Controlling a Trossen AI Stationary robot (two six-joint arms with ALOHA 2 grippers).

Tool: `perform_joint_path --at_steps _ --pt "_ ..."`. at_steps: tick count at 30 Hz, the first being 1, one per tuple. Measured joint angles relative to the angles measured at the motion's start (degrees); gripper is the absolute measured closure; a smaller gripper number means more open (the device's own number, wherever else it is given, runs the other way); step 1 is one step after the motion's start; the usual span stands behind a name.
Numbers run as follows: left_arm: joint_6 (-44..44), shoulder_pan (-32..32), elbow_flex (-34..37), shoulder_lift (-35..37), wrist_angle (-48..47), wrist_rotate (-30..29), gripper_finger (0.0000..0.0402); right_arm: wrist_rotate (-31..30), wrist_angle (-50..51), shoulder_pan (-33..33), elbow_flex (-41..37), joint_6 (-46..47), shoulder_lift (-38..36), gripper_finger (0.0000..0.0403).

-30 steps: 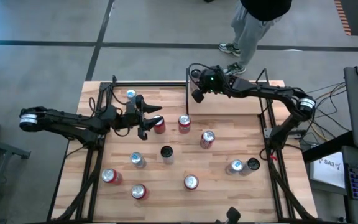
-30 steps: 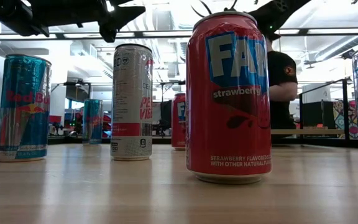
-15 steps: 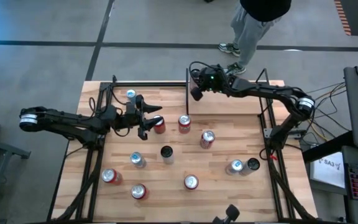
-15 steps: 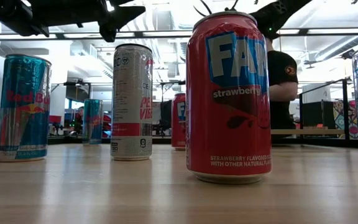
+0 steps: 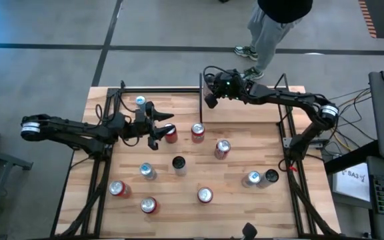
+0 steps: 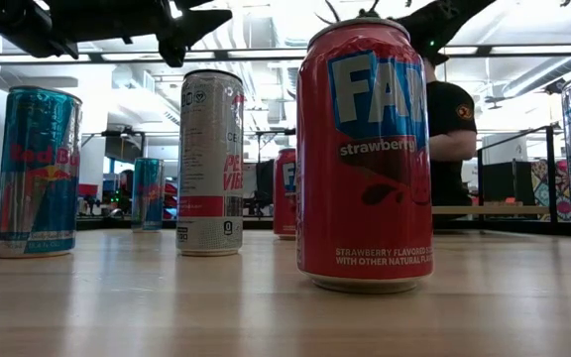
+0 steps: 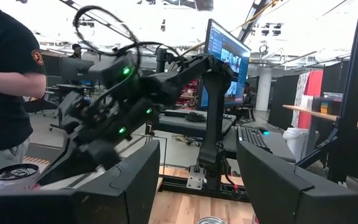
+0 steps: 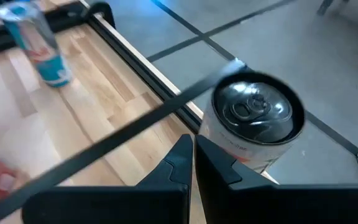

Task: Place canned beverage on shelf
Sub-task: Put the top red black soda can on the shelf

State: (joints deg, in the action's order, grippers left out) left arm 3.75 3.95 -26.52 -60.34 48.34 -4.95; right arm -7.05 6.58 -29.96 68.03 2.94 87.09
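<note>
only right wrist view shows the closed right gripper point(image 8: 191, 163) beside a can point(image 8: 252, 121); left gripper point(image 5: 167, 126) open

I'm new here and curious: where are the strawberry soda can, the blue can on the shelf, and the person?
strawberry soda can point(image 6: 365, 159), low view, label front.
blue can point(image 5: 140, 101), high view, top.
person point(image 5: 272, 30), high view, trouser leg.

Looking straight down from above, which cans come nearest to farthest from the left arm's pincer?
From the left pincer:
1. Red can, right beside it.
2. Black-topped can, mid-table.
3. Red can, toward the near edge.
4. Black-topped can, far right.
</note>
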Motion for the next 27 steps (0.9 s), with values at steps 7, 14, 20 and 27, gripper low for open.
perform_joint_path --at_steps 7,14,20,27 --pt "-0.26 0.0 0.0 0.0 0.02 0.0 0.0201 6.13 2.01 2.17 -0.72 -1.09 -6.98 0.0394" --pt "2.67 -0.01 0.02 -0.09 -1.91 5.5 0.0201 20.72 13.04 6.56 -1.23 2.67 -15.56 0.0394" --pt "3.02 0.0 0.02 -0.11 -1.88 6.97 0.0201 24.96 23.38 12.95 -1.55 9.53 -19.81 0.0393" --pt "3.16 -0.25 -5.89 -0.55 -13.86 7.49 0.0201 25.51 32.11 20.16 -1.72 11.52 -20.94 0.0394"
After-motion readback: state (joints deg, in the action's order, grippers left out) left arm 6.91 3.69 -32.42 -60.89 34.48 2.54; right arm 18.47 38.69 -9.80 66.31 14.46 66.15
